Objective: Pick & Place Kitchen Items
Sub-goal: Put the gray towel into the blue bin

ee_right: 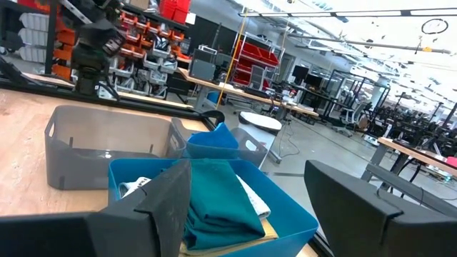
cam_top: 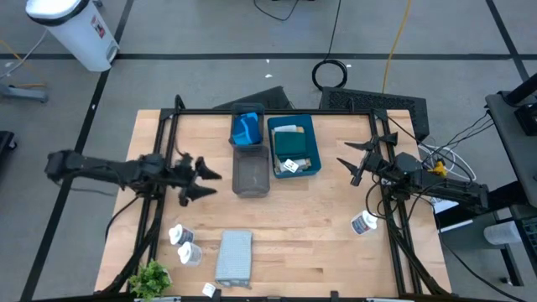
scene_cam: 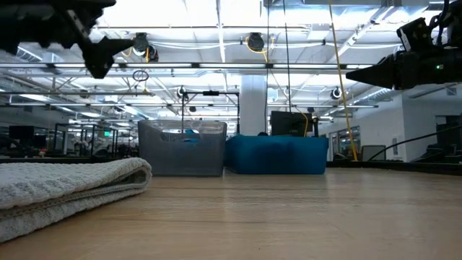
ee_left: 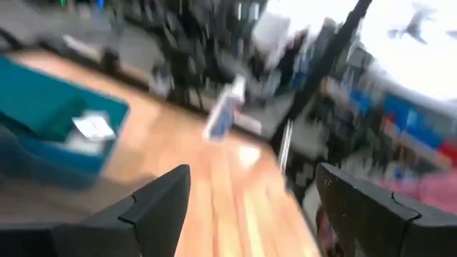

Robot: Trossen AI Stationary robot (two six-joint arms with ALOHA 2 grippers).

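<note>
Wooden worktop (cam_top: 294, 226) carries three trays at its far middle. One grey tray (cam_top: 250, 172) looks empty; behind it a second grey tray (cam_top: 247, 111) holds a bright-blue cloth (cam_top: 245, 130). Just beside them, the teal tray (cam_top: 312, 144) holds a dark teal cloth (ee_right: 218, 196) folded over an orange cloth (cam_top: 307, 161), with a white card (cam_top: 291, 166) at its near end. Near the front lie a grey cloth (cam_top: 234, 256) and two white bottles (cam_top: 185, 243); another bottle (cam_top: 363, 223) lies by the right edge. The left gripper (cam_top: 204, 182) and right gripper (cam_top: 346, 166) hover spread and empty.
</note>
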